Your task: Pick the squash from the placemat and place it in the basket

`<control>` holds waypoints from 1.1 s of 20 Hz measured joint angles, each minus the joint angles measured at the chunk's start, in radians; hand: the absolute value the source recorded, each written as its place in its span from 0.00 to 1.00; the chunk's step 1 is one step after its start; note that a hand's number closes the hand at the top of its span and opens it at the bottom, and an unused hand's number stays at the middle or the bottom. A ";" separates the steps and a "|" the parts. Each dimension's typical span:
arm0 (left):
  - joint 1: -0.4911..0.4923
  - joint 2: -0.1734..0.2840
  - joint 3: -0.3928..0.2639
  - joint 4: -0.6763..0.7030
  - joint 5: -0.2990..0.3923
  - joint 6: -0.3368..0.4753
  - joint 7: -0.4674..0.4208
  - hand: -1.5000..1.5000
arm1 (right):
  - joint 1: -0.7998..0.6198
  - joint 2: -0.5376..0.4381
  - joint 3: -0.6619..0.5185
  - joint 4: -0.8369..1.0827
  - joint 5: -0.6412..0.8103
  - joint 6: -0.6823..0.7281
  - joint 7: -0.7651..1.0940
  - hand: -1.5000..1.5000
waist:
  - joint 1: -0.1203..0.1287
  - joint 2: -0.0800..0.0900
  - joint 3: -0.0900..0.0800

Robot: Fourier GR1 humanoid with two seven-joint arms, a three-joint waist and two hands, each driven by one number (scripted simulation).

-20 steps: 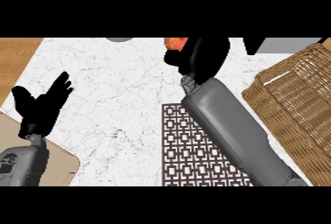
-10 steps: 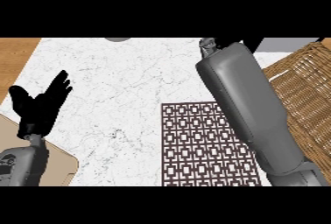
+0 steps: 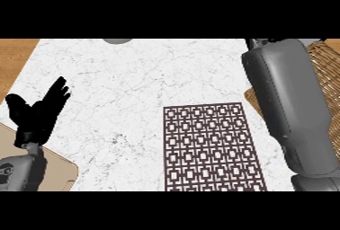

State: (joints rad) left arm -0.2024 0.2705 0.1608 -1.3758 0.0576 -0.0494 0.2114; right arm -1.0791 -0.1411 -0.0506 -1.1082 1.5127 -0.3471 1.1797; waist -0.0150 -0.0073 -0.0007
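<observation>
Wicker shows at the right edge of the frame, where the basket (image 3: 324, 67) sits partly hidden behind the long grey right forearm (image 3: 292, 108). That arm runs from the lower right corner up to the top right, and its robot hand passes out of the frame at the top, so I cannot tell whether it is clenched or released, nor whether it is carrying anything. The squash is nowhere to be seen: the brown patterned placemat (image 3: 211, 148) in the lower middle of the frame lies bare on the white marble counter (image 3: 146, 81). My guess is the squash is up with the unseen robot hand, somewhere near or above the basket, though nothing here proves it.

The risk, as I judge it, is a release made off to one side of the basket, which would send the squash onto the counter; the arm also crowds the wicker rim and could nudge it.

At the left edge, the left robot hand (image 3: 36, 114) rests with fingers straight and spread, holding nothing.
</observation>
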 measured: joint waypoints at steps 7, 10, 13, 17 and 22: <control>0.017 0.000 0.004 -0.034 0.004 -0.003 0.010 0.50 | 0.187 -0.031 -0.066 -0.181 -0.011 0.055 -0.055 1.00 | 0.000 0.001 0.001; 0.014 0.008 0.015 -0.029 0.012 -0.011 0.016 0.50 | 0.281 -0.044 -0.091 -0.280 -0.037 0.075 -0.083 1.00 | 0.000 0.002 0.001; 0.013 0.003 0.012 -0.041 0.013 -0.012 0.023 0.50 | 0.360 -0.057 -0.128 -0.335 -0.070 0.066 -0.118 1.00 | 0.005 0.003 0.001; 0.012 0.004 0.019 -0.026 0.018 -0.030 0.005 0.50 | 0.429 -0.066 -0.169 -0.363 -0.112 0.039 -0.159 1.00 | 0.011 0.006 0.001; 0.009 0.002 0.018 -0.020 0.005 -0.022 -0.002 0.50 | 0.494 -0.069 -0.265 -0.373 -0.066 -0.031 -0.158 0.00 | 0.012 0.008 0.001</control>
State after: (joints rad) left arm -0.1935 0.2725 0.1790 -1.3955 0.0628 -0.0713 0.2092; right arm -0.5854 -0.2100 -0.3157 -1.4815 1.4470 -0.3779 1.0216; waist -0.0035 0.0002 0.0003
